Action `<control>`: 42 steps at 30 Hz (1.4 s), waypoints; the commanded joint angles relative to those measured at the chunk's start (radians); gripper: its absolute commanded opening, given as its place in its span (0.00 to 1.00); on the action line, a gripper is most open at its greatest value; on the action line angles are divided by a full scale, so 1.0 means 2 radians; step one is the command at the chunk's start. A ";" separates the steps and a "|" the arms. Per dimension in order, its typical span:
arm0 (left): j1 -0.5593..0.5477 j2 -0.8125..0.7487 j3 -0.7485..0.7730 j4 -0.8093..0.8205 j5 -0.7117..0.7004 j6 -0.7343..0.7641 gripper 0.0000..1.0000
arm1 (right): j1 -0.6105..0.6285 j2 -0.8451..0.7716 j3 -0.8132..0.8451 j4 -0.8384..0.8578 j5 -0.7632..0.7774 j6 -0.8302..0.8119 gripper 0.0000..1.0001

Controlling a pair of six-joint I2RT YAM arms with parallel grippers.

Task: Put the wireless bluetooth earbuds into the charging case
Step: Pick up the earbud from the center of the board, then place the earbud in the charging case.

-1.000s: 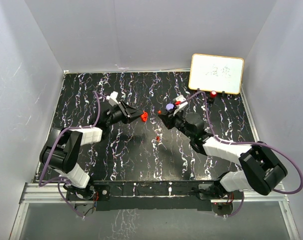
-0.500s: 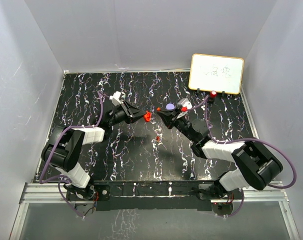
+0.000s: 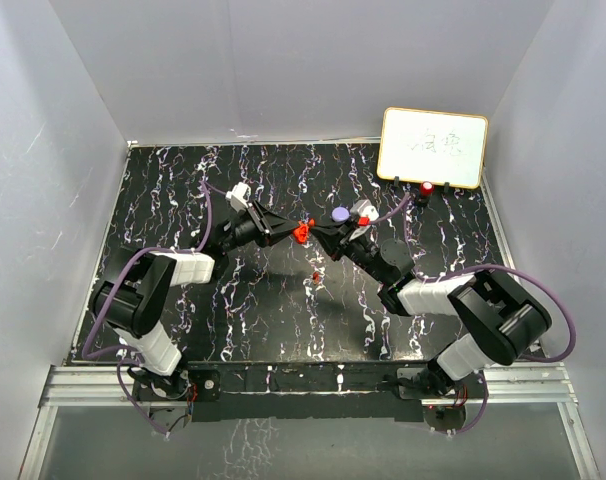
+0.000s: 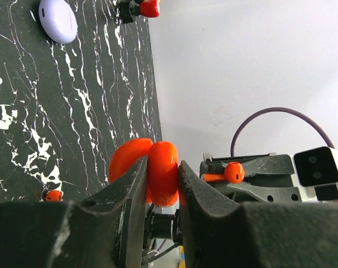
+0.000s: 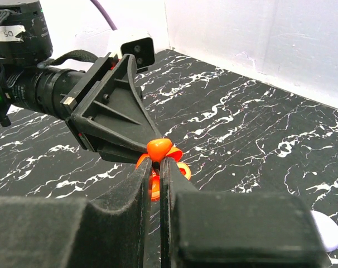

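1. Left arm. The left gripper (image 3: pixel 286 230) is raised over the middle of the table (image 3: pixel 173 200) and points toward the right arm. Its fingers are closed nearly all the way and clamp the red charging case (image 4: pixel 162 174) by its flat sides. In the left wrist view the case shows two lobes, so I judge that it is hinged open. I judge that it is held in the air so that its opening faces the other gripper.

2. Right arm. The right gripper (image 5: pixel 155 163) meets the left one tip to tip. Its jaws stand almost together and pinch one red earbud (image 5: pixel 158 148) at the very fingertips. The bud sits just above and to the right of the case, very close to it. I cannot tell whether they touch. The fingertip pinch leaves the body of the bud exposed, which the insertion calls for.

3. Below the grippers. A second red earbud (image 3: pixel 315 274) lies loose on the table, nearer to me than the two tips. It is not yet handled.

4. Further right. The lavender case (image 3: pixel 340 214) rests on the table beside the right gripper. I cannot locate its earbuds in any view.

5. Far right. A whiteboard (image 3: pixel 433 147) stands at the back corner, well apart from the work.

6. Next step, by my judgement: align the bud with its well before I release it.
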 commanded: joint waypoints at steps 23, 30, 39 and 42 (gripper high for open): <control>-0.003 0.041 0.013 0.138 0.062 -0.091 0.00 | -0.014 0.024 -0.007 0.079 -0.035 -0.037 0.00; -0.002 0.045 0.017 0.141 0.071 -0.095 0.00 | -0.019 0.033 -0.006 0.082 -0.044 -0.033 0.00; -0.003 0.047 0.021 0.144 0.079 -0.097 0.00 | -0.022 0.038 -0.003 0.083 -0.054 -0.031 0.00; -0.003 0.047 0.023 0.146 0.083 -0.097 0.00 | -0.022 0.040 -0.003 0.083 -0.059 -0.030 0.00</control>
